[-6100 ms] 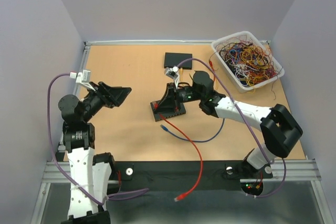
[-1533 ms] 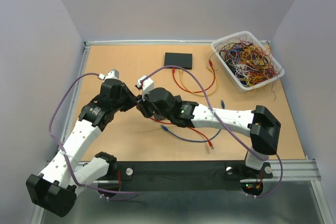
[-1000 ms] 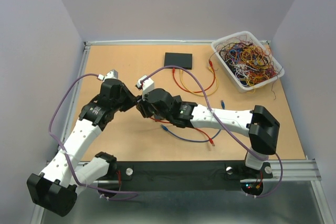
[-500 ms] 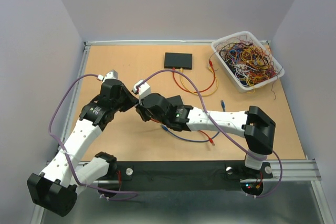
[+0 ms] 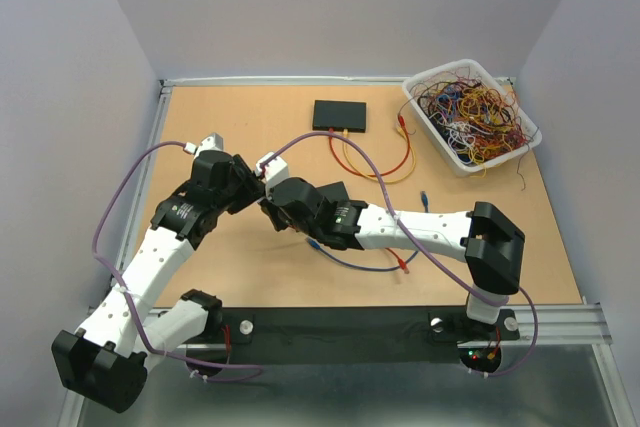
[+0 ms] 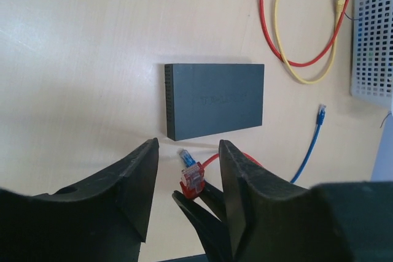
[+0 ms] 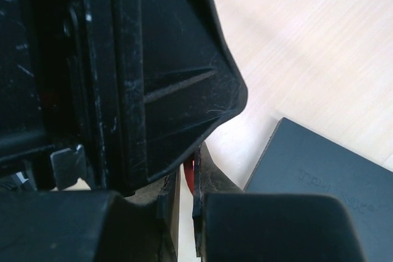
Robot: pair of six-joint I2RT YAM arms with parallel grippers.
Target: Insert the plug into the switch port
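left wrist: left jaws released, right jaws clench red plug; switch lettering unreadable.

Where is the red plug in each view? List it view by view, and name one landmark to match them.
Top external: not visible; it is hidden where the left gripper meets the right gripper.
Left wrist: the red plug is at bottom centre, between the left gripper's open fingers, pinched from below by the right gripper.
Right wrist: a red sliver at low centre, between that camera's own fingers.
Landmark: the switch, just beyond the plug in both wrist views.
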